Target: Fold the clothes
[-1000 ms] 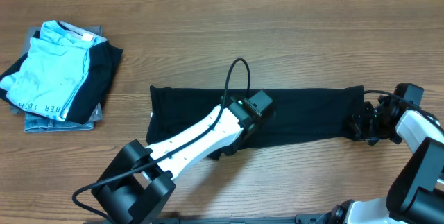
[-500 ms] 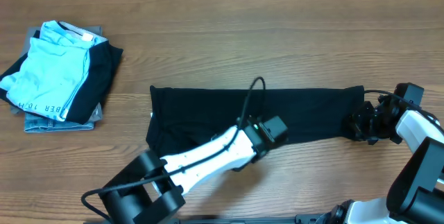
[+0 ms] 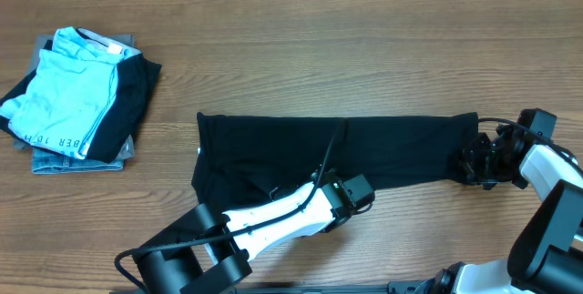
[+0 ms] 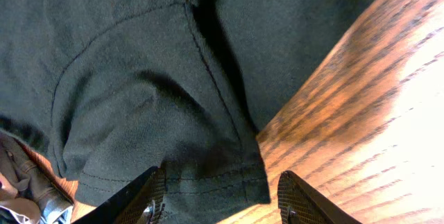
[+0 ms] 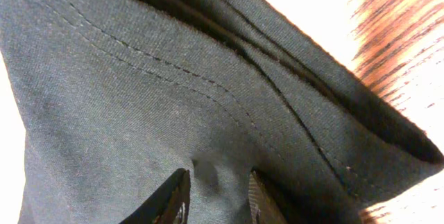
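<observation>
The clothes (image 3: 273,144), a black T-shirt, lie as a long flat strip across the table's middle. My left gripper (image 3: 353,194) is at the strip's near edge. In the left wrist view it (image 4: 222,202) stands open, its fingers (image 4: 149,196) astride the stitched corner of a sleeve hem (image 4: 215,179), with a gap to the right finger. My right gripper (image 3: 472,165) sits on the strip's right end. In the right wrist view it (image 5: 216,195) is open only a little, fingertips (image 5: 177,195) down on layered cloth (image 5: 139,99), with a small pucker between them.
A stack of folded garments (image 3: 77,89), light blue over dark and denim-like pieces, lies at the far left. Bare wooden table (image 3: 364,39) surrounds the shirt. The left arm (image 3: 273,212) stretches from the front edge. The right arm (image 3: 547,203) comes in at the right edge.
My left gripper has moved from above the strip's middle toward its near edge. The right arm has stayed at the strip's right end.
</observation>
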Controlling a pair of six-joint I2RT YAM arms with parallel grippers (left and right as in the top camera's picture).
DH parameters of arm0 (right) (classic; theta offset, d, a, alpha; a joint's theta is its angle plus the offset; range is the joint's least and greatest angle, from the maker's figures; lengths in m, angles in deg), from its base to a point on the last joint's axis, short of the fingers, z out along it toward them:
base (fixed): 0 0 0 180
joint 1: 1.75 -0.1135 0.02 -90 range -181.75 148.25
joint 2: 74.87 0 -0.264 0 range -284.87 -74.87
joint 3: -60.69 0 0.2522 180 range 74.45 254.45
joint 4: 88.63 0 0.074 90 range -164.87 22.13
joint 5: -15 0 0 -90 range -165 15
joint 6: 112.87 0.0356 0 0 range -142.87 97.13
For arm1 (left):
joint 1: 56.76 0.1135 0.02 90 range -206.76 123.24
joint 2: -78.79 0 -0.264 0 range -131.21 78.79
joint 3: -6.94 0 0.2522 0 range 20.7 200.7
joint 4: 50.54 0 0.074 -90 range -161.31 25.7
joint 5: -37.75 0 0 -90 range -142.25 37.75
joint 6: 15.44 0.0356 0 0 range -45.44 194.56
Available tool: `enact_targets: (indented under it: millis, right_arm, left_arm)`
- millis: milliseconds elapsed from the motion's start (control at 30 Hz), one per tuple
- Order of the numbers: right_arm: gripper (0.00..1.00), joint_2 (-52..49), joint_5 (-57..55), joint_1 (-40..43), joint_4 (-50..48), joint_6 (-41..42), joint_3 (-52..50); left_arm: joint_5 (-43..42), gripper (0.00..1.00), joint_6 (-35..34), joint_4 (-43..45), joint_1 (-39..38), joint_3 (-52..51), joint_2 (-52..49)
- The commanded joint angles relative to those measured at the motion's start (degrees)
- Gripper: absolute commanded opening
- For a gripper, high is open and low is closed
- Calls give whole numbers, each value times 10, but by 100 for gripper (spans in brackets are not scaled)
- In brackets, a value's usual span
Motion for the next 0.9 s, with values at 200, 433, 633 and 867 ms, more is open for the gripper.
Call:
enact_targets:
  millis: [200, 433, 633, 867]
  right_arm:
    - [34, -24, -65, 0, -3, -1, -12]
    - [35, -24, -65, 0, -4, -1, -12]
    - [41, -24, -65, 0, -5, -1, -12]
    - [42, -24, -65, 1, -5, -1, -12]
  left_arm:
    - [33, 56, -16, 46, 0, -14, 6]
    - [33, 51, -16, 41, -1, -15, 6]
    - [33, 51, -15, 36, -7, -15, 6]
    - [28, 52, -15, 36, -8, -15, 6]
